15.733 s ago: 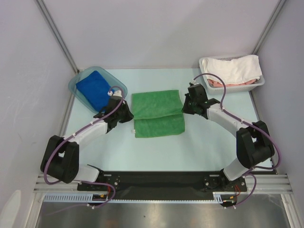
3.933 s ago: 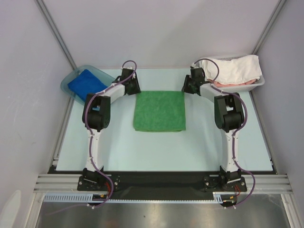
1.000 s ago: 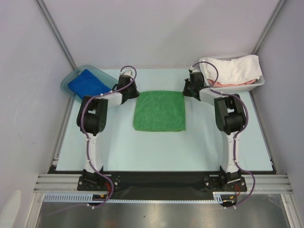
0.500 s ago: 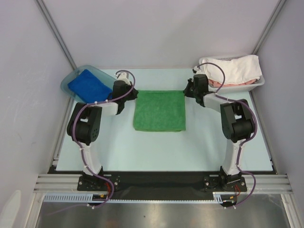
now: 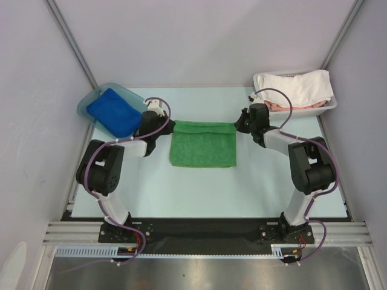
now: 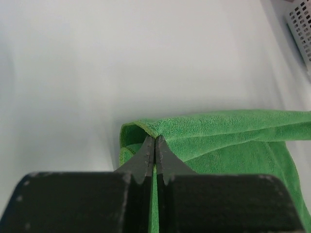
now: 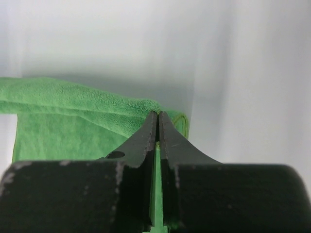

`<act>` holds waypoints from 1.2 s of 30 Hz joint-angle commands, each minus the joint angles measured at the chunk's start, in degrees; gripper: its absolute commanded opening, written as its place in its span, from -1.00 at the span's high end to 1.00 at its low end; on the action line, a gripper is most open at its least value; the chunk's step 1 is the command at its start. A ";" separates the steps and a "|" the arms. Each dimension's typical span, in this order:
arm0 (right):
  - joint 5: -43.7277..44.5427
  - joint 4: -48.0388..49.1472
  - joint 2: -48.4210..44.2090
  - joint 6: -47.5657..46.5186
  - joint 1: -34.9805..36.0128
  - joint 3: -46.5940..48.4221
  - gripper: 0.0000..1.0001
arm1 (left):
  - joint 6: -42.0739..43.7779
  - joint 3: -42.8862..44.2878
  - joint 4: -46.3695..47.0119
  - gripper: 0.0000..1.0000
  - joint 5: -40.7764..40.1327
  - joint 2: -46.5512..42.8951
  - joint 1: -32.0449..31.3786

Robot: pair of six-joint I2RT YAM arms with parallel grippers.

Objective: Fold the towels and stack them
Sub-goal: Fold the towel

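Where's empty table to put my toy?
Widest bare patch: between the green towel and the arm bases. A narrower strip lies behind it, between the clear bin and the white basket. Crowded: the towel's far corners, pinched by the left gripper and right gripper.

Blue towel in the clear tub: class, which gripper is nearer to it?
Left. The left gripper grips the green towel at the corner near the blue towel; the right gripper grips the opposite corner.

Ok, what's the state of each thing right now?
Green towel: folded, far edge pinched and raised.
Left end effector: shut on green towel's far left corner.
Right end effector: shut on its far right corner.
Blue towel: lying in clear tub.
White cloth: heaped on white basket.
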 commanded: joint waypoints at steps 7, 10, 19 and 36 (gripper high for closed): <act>0.13 2.40 -8.01 1.97 0.51 -6.98 0.98 | -4.30 -2.32 -6.79 0.99 1.44 -4.89 -0.28; -0.04 1.96 -9.33 2.50 0.51 -8.73 0.99 | -5.01 -4.17 -7.41 0.99 0.74 -6.12 -0.28; -0.22 2.22 -12.67 3.64 1.92 -13.57 0.99 | -5.45 -7.34 -8.90 0.99 0.30 -9.20 -0.28; 1.36 2.22 -20.66 4.52 2.62 -21.04 0.99 | -5.45 -13.67 -9.08 1.00 1.44 -16.15 -0.80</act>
